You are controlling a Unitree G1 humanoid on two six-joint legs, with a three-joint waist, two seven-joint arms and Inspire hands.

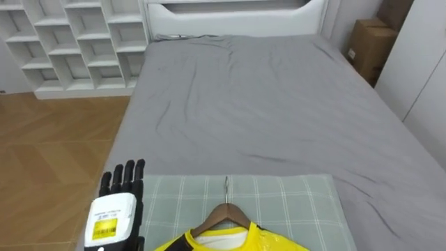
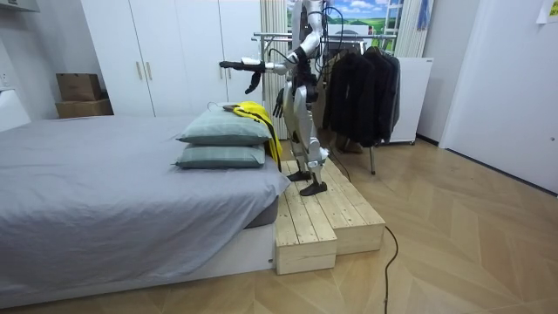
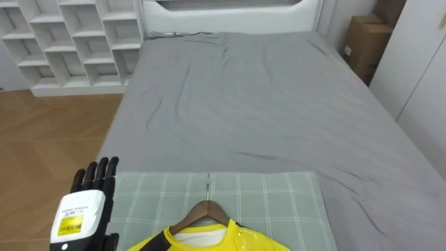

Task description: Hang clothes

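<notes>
One garment is in play: a yellow shirt (image 1: 240,240) with dark shoulder panels, hung on a brown wooden hanger (image 1: 221,215) whose thin metal hook (image 1: 226,187) points towards the head of the bed. Shirt and hanger lie flat on a pale green checked pillow (image 1: 293,202). This is the upper of two stacked pillows, the lower being a grey-green pillow (image 2: 222,157), at the near end of a wide bed with a grey sheet (image 1: 279,104).

The left hand (image 1: 115,213) hovers just beside the checked pillow's left edge with its black fingers straight and close together. It holds nothing and is clear of the hanger. What appears to be the right hand (image 2: 253,83) hangs lower in front of the torso in the room view, and is open.

The room view places the robot on a low platform of pale wooden planks (image 2: 323,218) at the bedside, facing the pillows with its left arm stretched out over them. A metal clothes rack (image 2: 288,37) carrying dark garments (image 2: 366,83) stands behind its back.

Progress, as judged: the shirt is already on its hanger, so that preparation is done. The hanger has yet to be grasped, lifted off the pillow, carried round to the rack and hooked over the rail, so the task is at an early stage.
</notes>
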